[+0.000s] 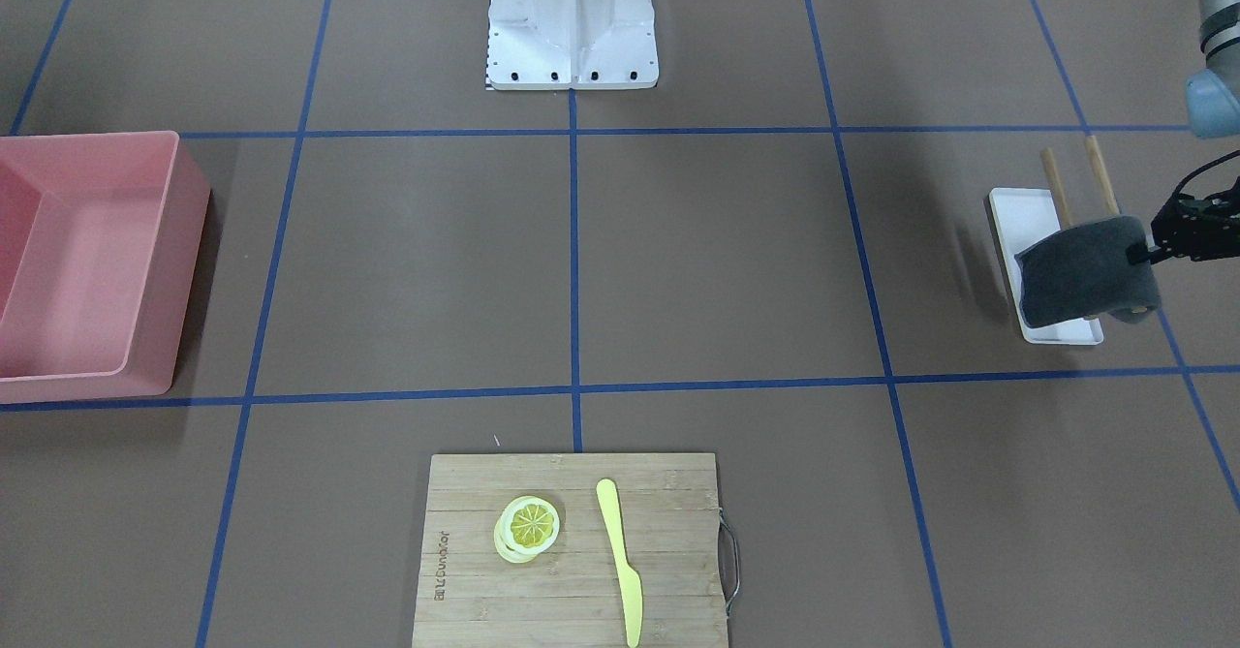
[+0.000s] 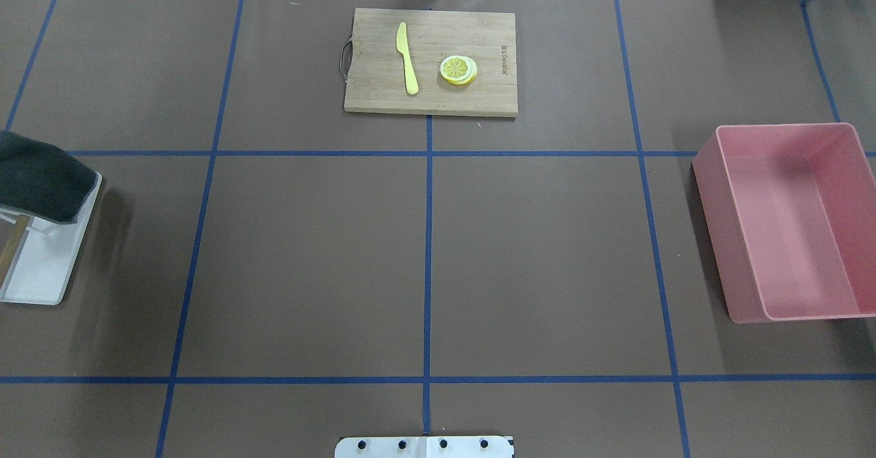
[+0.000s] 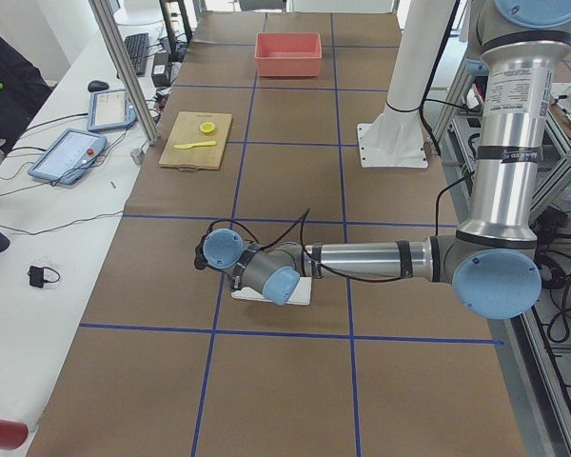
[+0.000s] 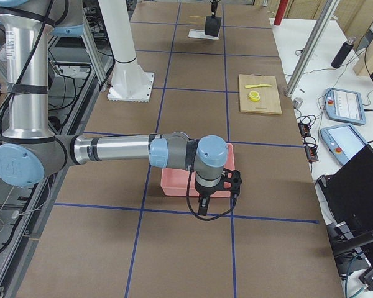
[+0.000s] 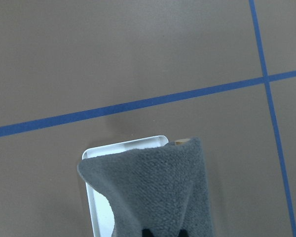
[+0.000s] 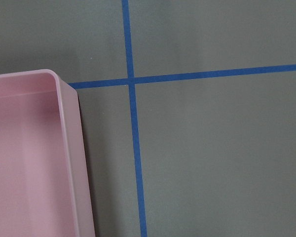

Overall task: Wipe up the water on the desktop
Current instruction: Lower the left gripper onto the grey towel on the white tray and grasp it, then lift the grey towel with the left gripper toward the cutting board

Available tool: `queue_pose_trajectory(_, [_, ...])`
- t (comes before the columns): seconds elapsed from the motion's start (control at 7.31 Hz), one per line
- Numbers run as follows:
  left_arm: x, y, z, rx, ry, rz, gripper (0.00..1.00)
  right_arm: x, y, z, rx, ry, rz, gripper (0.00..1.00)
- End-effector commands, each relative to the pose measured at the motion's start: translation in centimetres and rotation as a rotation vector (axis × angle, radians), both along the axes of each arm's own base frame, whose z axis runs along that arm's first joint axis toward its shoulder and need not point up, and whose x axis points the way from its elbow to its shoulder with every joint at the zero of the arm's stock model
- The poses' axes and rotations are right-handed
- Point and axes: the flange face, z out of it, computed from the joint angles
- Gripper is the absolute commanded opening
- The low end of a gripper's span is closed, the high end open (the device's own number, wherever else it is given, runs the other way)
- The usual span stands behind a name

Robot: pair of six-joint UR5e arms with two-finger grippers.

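Left gripper (image 1: pixel 1146 254): pinched shut on the edge of a grey cloth (image 1: pixel 1085 275).
Cloth: hung at a wooden rack (image 1: pixel 1054 183) on a white tray (image 1: pixel 1017 212); whether it is lifted clear cannot be told.
Right gripper (image 4: pixel 215 197): seen only from the side, near a pink bin (image 1: pixel 189 193); whether it is open or closed cannot be told.
Desktop (image 1: pixel 717 261): no water can be made out.
Progress: cloth gripped; all wiping is judged left.

place: robotics lab | evidence: blue-taped grid desktop (image 2: pixel 308 252); industrial robot arm (image 3: pixel 500 171); teach pendant (image 4: pixel 343 105)
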Motion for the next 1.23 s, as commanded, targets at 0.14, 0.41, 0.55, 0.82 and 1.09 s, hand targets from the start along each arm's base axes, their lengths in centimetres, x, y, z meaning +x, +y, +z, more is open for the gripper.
queue_pose_trajectory(0.14, [0.0, 0.0, 0.0, -0.001, 0.002, 0.001, 0.0, 0.0, 0.0, 0.2, -0.004, 0.0, 0.0, 1.0])
queue_pose_trajectory(0.41, [0.2, -0.1, -2.2, 0.002, 0.058, 0.023, 0.0, 0.0, 0.1, 0.3, -0.005, 0.0, 0.0, 1.0])
queue_pose_trajectory(0.55, [-0.7, -0.1, -2.5, -0.013, 0.09, 0.019, 0.0, 0.0, 0.1, 0.2, -0.004, 0.0, 0.0, 1.0])
queue_pose_trajectory(0.82, [-2.5, -0.7, -3.1, -0.014, 0.094, -0.023, 0.0, 0.0, 0.1, 0.2, -0.004, 0.0, 0.0, 1.0])
queue_pose_trajectory(1.09, [-4.2, -1.1, -3.8, -0.03, 0.126, -0.042, 0.0, 0.0, 0.2, 0.3, -0.002, -0.004, -0.001, 1.0])
